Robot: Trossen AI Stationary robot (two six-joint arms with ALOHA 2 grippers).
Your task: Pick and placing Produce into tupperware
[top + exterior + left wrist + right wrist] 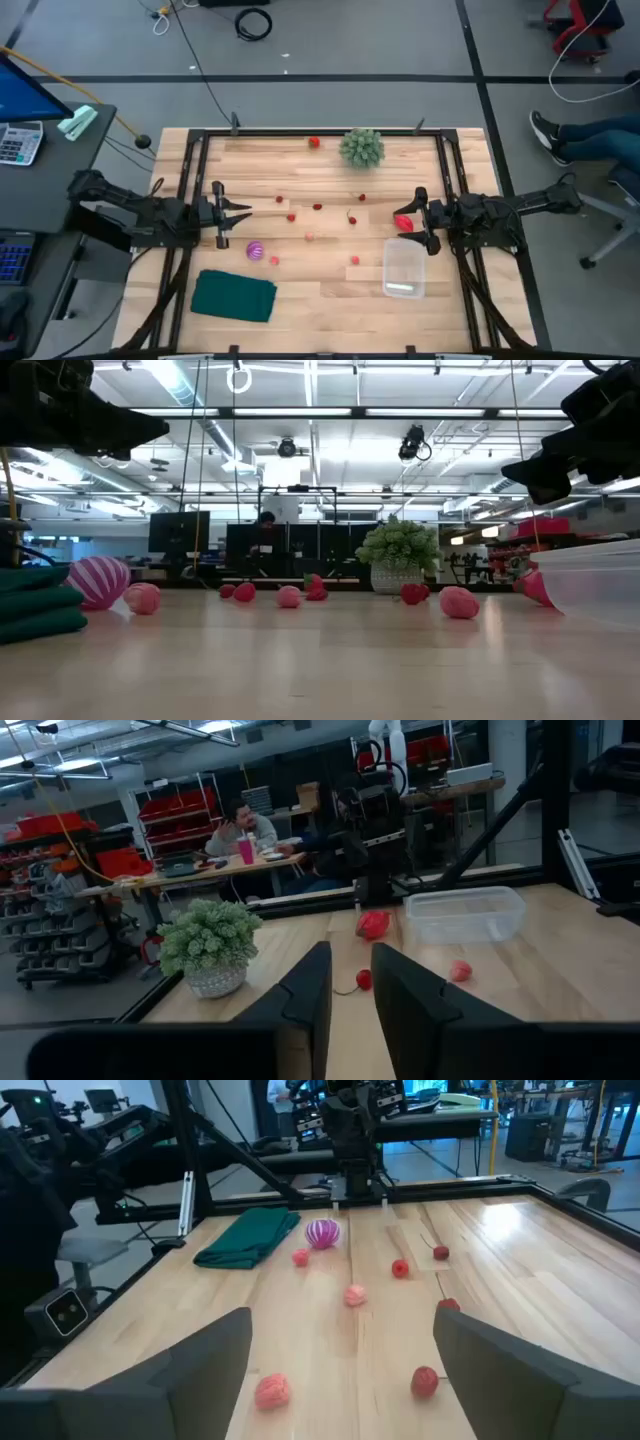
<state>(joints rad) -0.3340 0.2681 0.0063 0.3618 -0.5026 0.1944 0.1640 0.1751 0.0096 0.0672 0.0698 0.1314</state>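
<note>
Small red produce pieces [317,207] lie scattered over the middle of the wooden table. A purple-striped ball [256,250] rests near the left arm, and a larger red piece [404,223] lies just ahead of the right gripper. The clear tupperware [403,268] stands upright toward the table's near right, with nothing visible inside. My left gripper [245,214] hovers over the table's left side, pointing right, its fingers a narrow gap apart [352,985]. My right gripper [415,222] hovers at the right side, pointing left, wide open [342,1320]. Both are raised above the table.
A green bushy plant [361,147] in a white pot stands near the far edge. A dark green folded cloth [234,296] lies at the near left. One red piece [314,142] sits by the far edge. A person sits at a desk beyond the table.
</note>
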